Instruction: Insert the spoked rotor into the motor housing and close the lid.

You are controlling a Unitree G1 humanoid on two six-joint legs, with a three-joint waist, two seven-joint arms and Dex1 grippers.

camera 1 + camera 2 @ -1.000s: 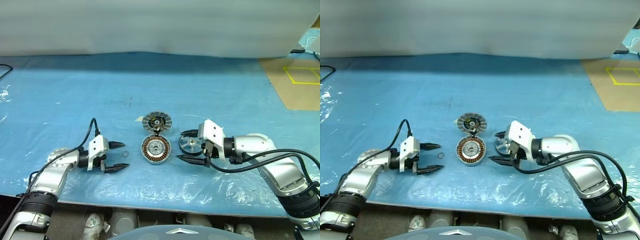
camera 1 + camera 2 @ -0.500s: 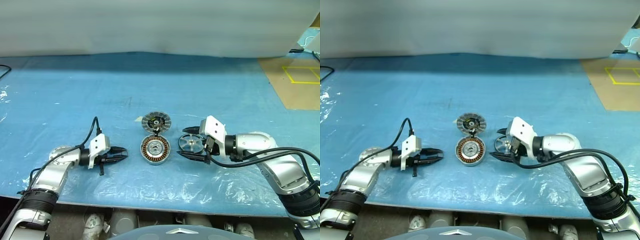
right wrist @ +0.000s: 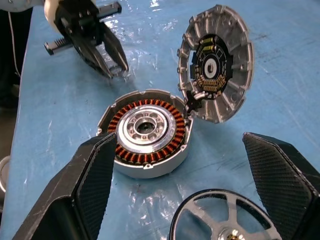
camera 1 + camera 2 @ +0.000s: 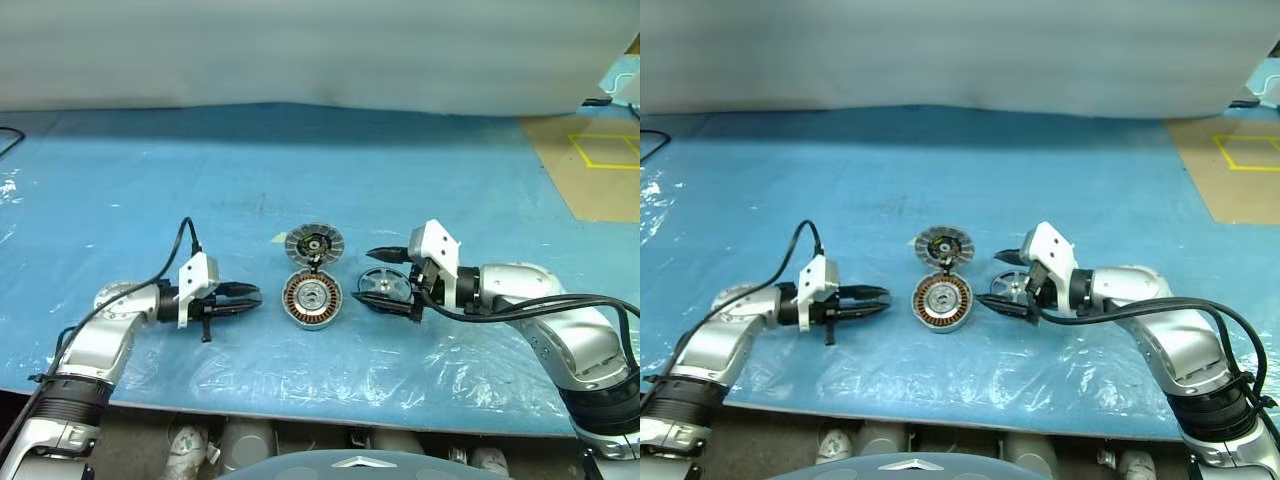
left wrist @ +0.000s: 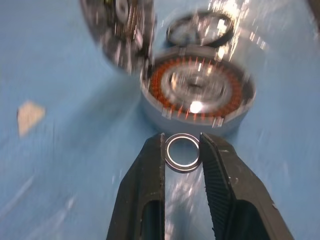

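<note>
- So where things stand: the motor housing (image 4: 312, 299) is sitting open on the blue-covered bench (image 4: 150, 190), copper windings and silver hub fully exposed, nothing dropped in yet.
- The lid (image 4: 314, 243) is just behind the housing, touching its rim at what looks like a hinge point, and tipped up rather than lying flat. The right wrist view shows its inner face with the little circuit board. So: not closed.
- The spoked rotor (image 4: 384, 285) is just to the right of the housing, near it but apart from it. It looks to be lying flat on the bench, though I can't say for sure.
- The right gripper (image 4: 385, 279) has its jaws spread wide on either side of the rotor. I can't tell if they're actually touching the rim or just straddling it.
- The left gripper (image 4: 250, 294) is to the left of the housing, jaws clenched on a small metal ring (image 5: 183, 152), pointing at the housing.
- My read: basically nothing of the actual task is finished. Still to do: get the rotor over the housing's hub and seat it, then swing the lid down. Where that little ring is meant to go, no idea.
</note>
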